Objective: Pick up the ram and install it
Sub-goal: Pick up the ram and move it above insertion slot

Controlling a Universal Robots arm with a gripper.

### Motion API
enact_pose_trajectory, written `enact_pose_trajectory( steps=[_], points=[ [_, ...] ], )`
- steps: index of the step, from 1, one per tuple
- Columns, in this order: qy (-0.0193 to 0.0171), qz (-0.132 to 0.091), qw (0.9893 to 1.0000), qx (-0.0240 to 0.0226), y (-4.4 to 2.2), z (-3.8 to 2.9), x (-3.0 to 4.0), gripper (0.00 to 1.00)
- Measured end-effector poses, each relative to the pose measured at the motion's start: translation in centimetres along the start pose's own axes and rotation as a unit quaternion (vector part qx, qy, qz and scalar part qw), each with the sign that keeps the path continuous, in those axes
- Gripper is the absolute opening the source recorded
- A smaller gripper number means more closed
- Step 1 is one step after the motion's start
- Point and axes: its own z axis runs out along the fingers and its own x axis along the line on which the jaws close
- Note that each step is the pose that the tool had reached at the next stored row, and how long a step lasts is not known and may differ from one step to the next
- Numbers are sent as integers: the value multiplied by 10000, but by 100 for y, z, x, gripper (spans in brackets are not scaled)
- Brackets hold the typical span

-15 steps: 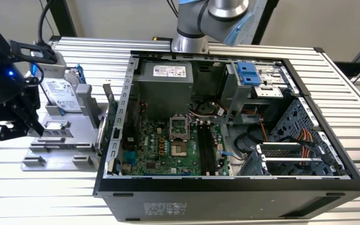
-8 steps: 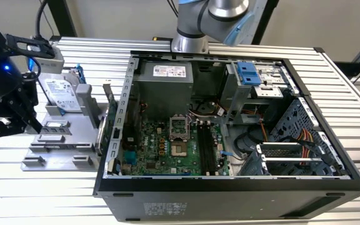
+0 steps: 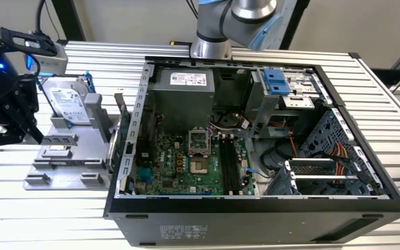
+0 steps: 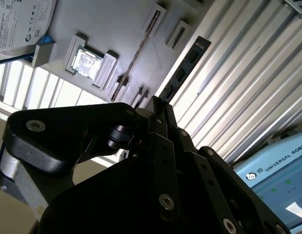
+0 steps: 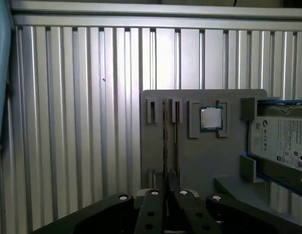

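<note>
Print shows in 3 places: a white label covers the drive [image 3: 68, 101], a small sticker sits at the free end of the ram [image 4: 182, 73], and dark lettering runs across a blue box [image 4: 282, 165] beyond the table [image 5: 68, 122].

The gripper [image 5: 168, 191] has its 2 fingers [image 5: 151, 210] pressed almost together, pinching the ram by its flat faces. In the second wrist view the stick juts from the fingertips as a dark strip. In the first wrist view it is a thin edge-on line.

The ram is held in the air above the grey fixture [image 5: 199, 161], at the exterior view's left, well apart from the open case [image 3: 255, 216]. The processor [image 5: 211, 118] lies in a fixture pocket beside the drive. The ram is not yet in the long black slots [image 3: 229, 166] of the motherboard [image 3: 179, 166].
</note>
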Motion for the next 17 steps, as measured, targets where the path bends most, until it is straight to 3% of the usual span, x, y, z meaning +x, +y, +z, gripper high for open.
enact_pose_trajectory(
  steps=[17],
  points=[
    [0,0,10000,0,2,-283,-20,0]
  ],
)
